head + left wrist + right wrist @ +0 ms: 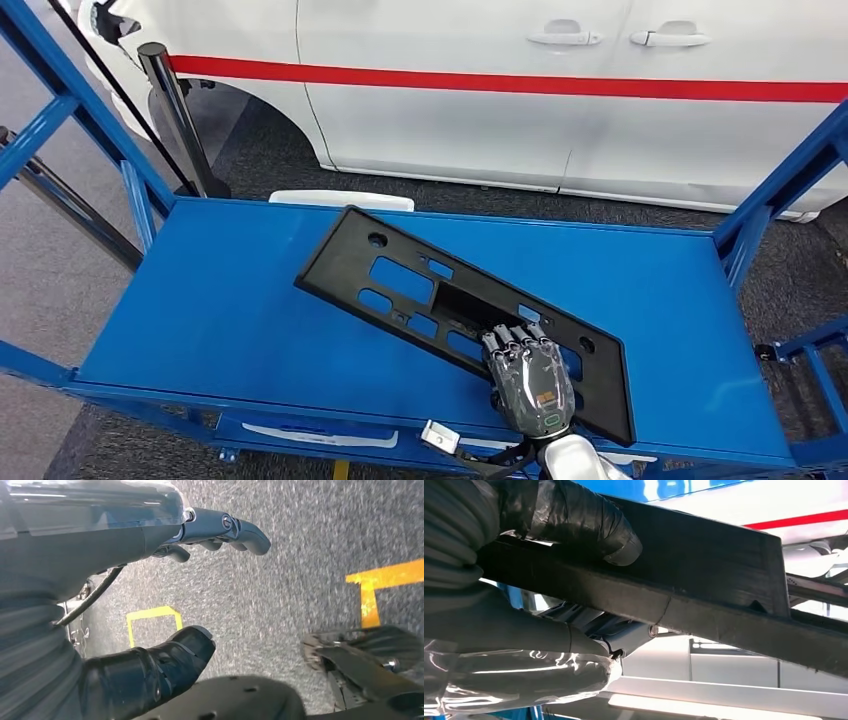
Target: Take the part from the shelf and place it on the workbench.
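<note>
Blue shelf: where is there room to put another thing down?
The blue shelf is bare on its left, between the left frame and the black part, and in the far right corner. It is hidden along the middle and near right, where the right hand grips the part.

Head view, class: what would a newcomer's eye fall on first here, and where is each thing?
A long black plastic panel with cut-out openings is held slantwise in the air in front of the blue shelf, and the right hand grips its near end. Behind the shelf stands a white car with a red stripe along its side. The left hand hangs above grey carpet, holding nothing.
</note>
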`<state>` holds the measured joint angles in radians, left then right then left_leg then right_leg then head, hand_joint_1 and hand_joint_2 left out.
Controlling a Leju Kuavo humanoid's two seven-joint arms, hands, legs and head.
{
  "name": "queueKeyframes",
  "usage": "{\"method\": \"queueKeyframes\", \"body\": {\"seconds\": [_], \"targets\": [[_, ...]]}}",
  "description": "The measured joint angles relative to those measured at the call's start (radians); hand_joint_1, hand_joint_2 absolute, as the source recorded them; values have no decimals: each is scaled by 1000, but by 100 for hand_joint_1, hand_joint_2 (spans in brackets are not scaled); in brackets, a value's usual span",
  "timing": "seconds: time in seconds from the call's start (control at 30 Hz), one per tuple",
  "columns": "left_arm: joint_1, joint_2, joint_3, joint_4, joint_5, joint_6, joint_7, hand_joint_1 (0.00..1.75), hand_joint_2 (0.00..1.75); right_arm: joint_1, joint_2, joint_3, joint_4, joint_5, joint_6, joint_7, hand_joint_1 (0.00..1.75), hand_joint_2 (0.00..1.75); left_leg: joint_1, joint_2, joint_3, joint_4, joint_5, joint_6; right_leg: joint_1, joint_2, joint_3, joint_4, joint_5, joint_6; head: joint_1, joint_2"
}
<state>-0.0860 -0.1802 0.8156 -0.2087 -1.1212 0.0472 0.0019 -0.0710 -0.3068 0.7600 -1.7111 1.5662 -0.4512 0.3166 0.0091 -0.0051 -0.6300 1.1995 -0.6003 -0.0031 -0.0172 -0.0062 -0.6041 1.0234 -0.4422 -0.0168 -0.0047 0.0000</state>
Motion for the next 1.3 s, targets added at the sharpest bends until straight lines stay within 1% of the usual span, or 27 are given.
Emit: {"method": "queueKeyframes", "body": {"seconds": [0.03, 0.07, 0.1, 0.17, 0.23, 0.27, 0.37, 0.4, 0.43, 0.53, 0.57, 0.6, 0.63, 0.67, 0.73, 0.8, 0.87, 0.9, 0.93, 1.03, 1.07, 1.1, 1.13, 1.17, 1.2, 1.23, 1.3], "targets": [[0, 0, 0, 0, 0, 0, 0, 0, 175, 1, 1, 0, 0, 0, 0, 1, 175, 175, 1, 0, -20, 59, -27, -3, 1, -1, -6, 2, 3, -1, 0, 0], [0, 0, 0, 0, 0, -1, -1, 0, 175, 1, 1, 0, 0, 0, 1, 2, 175, 175, 2, 0, -26, 91, -37, -5, 2, -2, -12, 4, 6, -2, 0, 0], [0, 0, 0, 0, 0, -1, -1, 0, 175, 2, 1, 0, 0, 0, 2, 2, 175, 175, 2, 0, -17, 90, -31, -5, 3, -2, -17, 7, 9, -1, 0, 0], [-1, 0, 0, 0, 0, -3, -2, 0, 175, 2, 1, 1, 0, 0, 4, 5, 175, 175, 2, 0, 58, -30, 24, 0, 3, -1, -26, 13, 15, 4, 0, 0], [-4, 0, 0, 0, 0, -4, -3, 0, 175, 1, 1, 1, 0, 0, 8, 9, 175, 175, -2, -1, 126, -155, 61, 9, 5, -1, -33, 20, 21, 13, 0, 0], [-4, 0, 0, 0, 0, -5, -3, 0, 175, 1, 1, 1, 0, 0, 11, 11, 175, 175, -4, -1, 137, -180, 66, 13, 6, -1, -35, 21, 25, 19, 0, 0], [-3, 0, 1, 0, 0, -11, -3, 0, 175, 1, 1, 2, 0, 1, 18, 13, 175, 175, -7, 1, 127, -187, 85, 28, 4, 1, -39, 19, 38, 38, 0, 0], [-4, -1, 1, 0, 0, -12, -3, 0, 175, 1, 1, 2, 0, 1, 19, 13, 175, 175, -5, 3, 122, -191, 96, 36, 4, 2, -45, 28, 24, 43, 1, 0], [-4, -1, 1, 0, 0, -13, -3, 0, 175, 1, 1, 2, 0, 1, 19, 14, 175, 175, -2, 5, 114, -195, 108, 43, 3, 3, -56, 54, -7, 46, 1, 0], [-6, -2, 1, 0, 0, -14, -3, 0, 175, 1, 1, 2, 0, 1, 19, 14, 175, 175, -2, 11, 78, -193, 137, 54, 0, 5, -106, 227, -141, 55, 2, 0], [-5, -2, 1, 0, 0, -15, -3, 0, 175, 2, 1, 3, 0, 1, 19, 14, 175, 175, -2, 12, 64, -189, 144, 53, -1, 5, -110, 271, -158, 58, 2, 0], [-5, -2, 1, 0, 0, -15, -3, 0, 175, 2, 1, 3, 0, 1, 19, 14, 175, 175, -2, 13, 51, -185, 150, 52, -2, 5, -97, 282, -155, 60, 2, 0], [-5, -2, 1, 0, 0, -15, -3, 0, 175, 2, 1, 3, 0, 1, 20, 14, 175, 175, -2, 13, 39, -180, 156, 50, -3, 5, -66, 254, -136, 60, 2, 0], [-5, -2, 1, 0, 0, -15, -3, 0, 175, 1, 1, 3, 0, 1, 20, 14, 175, 175, -1, 12, 28, -175, 161, 46, -5, 4, -18, 195, -113, 60, 2, 0], [-5, -2, 1, 0, -1, -15, -3, 0, 175, -1, 1, 3, 0, 1, 23, 14, 175, 175, -3, 11, 13, -166, 170, 36, -4, 6, 70, 63, -91, 53, 2, 0], [-6, -2, 2, 0, -1, -15, -3, 0, 175, -3, 1, 3, 0, 1, 27, 14, 175, 175, -4, 11, 7, -164, 182, 25, 1, 8, 96, 10, -89, 43, 2, 0], [-5, -2, 3, 0, -1, -16, -3, 0, 175, -5, 1, 3, 0, 1, 34, 14, 175, 175, -5, 9, 0, -166, 196, 12, 3, 7, 82, 8, -73, 29, 2, 0], [-4, -2, 4, 1, -1, -17, -2, 0, 175, -6, 1, 3, 0, 1, 38, 13, 175, 175, -3, 8, -8, -160, 189, 6, 2, 6, 71, 6, -63, 20, 2, 0], [-3, -2, 5, 1, 0, -18, -2, 0, 175, -6, 1, 3, 0, 1, 41, 11, 175, 175, -2, 7, -20, -142, 163, 1, 0, 4, 58, 3, -51, 9, 2, 0], [0, -2, 6, 1, 0, -18, -1, 0, 175, -6, 1, 3, 0, 1, 50, 1, 175, 175, 1, 6, -64, 12, 16, -10, 2, 0, 14, 1, -14, -6, 1, 0], [1, -2, 6, 1, 0, -19, -1, 0, 175, -5, 1, 3, 0, 1, 52, -2, 175, 175, 1, 6, -69, 68, -10, -11, 4, 0, -2, 2, -2, -6, 1, 0], [0, -2, 6, 1, 0, -19, -2, 0, 175, -5, 1, 3, 0, 1, 53, -3, 175, 175, 1, 6, -63, 100, -10, -11, 6, -1, -18, 3, 10, -6, 1, 0], [0, -2, 6, 1, 0, -19, -2, 0, 175, -4, 1, 3, 1, 1, 54, -3, 175, 175, 0, 6, -40, 102, 11, -9, 7, -1, -34, 4, 22, -6, 1, 0], [0, -2, 6, 1, 0, -19, -2, 0, 175, -4, 1, 3, 1, 1, 54, -3, 175, 175, 0, 6, -1, 70, 41, -5, 9, -2, -48, 5, 33, -5, 1, 0], [-1, -2, 6, 1, 0, -19, -2, 0, 175, -4, 1, 3, 0, 1, 55, -4, 175, 175, -2, 6, 52, 10, 62, 0, 9, -2, -60, 7, 44, -3, 1, 0], [-3, -1, 6, 1, 0, -19, -2, 0, 175, -4, 1, 3, 0, 1, 55, -4, 175, 175, -4, 6, 113, -71, 66, 6, 11, -2, -69, 9, 54, 0, 1, 0], [-5, 0, 7, 0, 0, -20, -2, 0, 175, -3, 1, 3, 0, 1, 55, -4, 175, 175, -11, 5, 189, -191, 47, 16, 11, -4, -78, 7, 76, 10, 1, 0]]}}
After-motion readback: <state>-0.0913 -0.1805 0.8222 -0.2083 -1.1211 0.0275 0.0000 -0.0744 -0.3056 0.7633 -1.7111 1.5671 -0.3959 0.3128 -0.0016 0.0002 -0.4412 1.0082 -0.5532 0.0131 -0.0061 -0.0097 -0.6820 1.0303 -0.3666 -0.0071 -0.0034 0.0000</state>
